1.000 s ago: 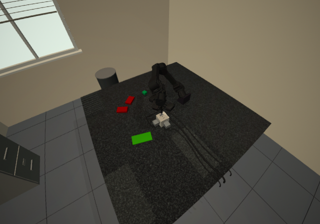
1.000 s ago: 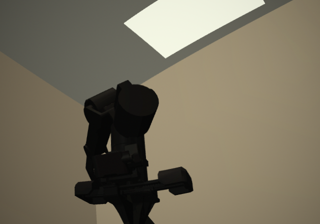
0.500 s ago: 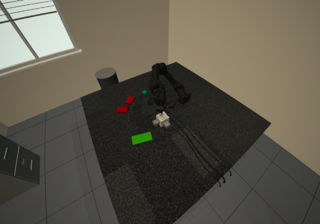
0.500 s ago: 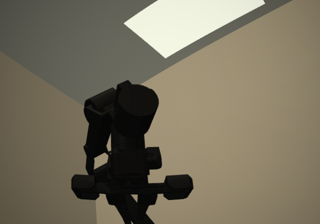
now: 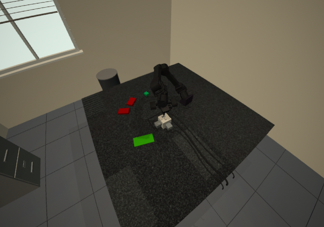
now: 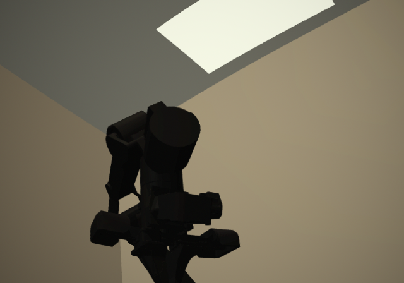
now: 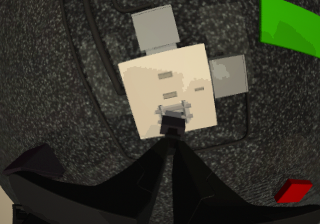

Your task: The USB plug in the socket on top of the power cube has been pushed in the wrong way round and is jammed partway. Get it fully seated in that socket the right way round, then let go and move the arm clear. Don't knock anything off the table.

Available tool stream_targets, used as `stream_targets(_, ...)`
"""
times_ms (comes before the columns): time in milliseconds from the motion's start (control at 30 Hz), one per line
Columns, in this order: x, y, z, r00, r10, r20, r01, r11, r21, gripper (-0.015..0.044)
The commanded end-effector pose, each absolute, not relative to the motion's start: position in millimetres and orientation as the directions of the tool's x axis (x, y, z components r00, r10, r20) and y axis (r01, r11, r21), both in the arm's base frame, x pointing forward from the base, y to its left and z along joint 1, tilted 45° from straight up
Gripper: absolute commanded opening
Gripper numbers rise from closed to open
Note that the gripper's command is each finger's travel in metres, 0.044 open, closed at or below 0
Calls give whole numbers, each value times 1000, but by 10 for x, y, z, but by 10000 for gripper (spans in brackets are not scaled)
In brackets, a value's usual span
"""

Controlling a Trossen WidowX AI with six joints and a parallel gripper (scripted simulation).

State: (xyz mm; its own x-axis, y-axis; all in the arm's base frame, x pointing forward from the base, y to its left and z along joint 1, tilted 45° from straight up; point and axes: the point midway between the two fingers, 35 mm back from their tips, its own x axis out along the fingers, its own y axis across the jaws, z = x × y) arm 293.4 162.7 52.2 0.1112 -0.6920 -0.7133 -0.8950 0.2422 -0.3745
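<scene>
The cream power cube (image 5: 167,120) (image 7: 142,86) stands on the dark table, with several small slots in its top. My gripper (image 5: 164,111) (image 7: 171,146) points down over one edge of the cube and is shut on the black USB plug (image 7: 172,124). A grey metal outline (image 7: 173,109) shows at the plug's far side, over the cube's top. I cannot tell whether it is the socket or the plug's metal end, nor whether the plug is in the socket or just above it. In the exterior view only the arm and the upper gripper show.
Grey blocks (image 5: 157,124) (image 5: 168,125) (image 7: 156,29) (image 7: 230,77) stick out from two sides of the cube. Dark cables (image 5: 195,147) run to the table edge. A green pad (image 5: 143,140) (image 7: 290,28), two red blocks (image 5: 131,101) (image 5: 123,111) and a small green cube (image 5: 146,93) lie around.
</scene>
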Motion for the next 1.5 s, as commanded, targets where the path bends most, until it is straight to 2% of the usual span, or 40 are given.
stream_targets(0, 2936, 1629, 521, 112, -691, -715, -932, 176, -317, 0)
stream_targets(333, 2936, 1629, 521, 112, -691, -714, -988, 1, -156, 0)
stream_targets(1467, 2940, 1602, 512, 111, -697, -708, -989, -7, -149, 0)
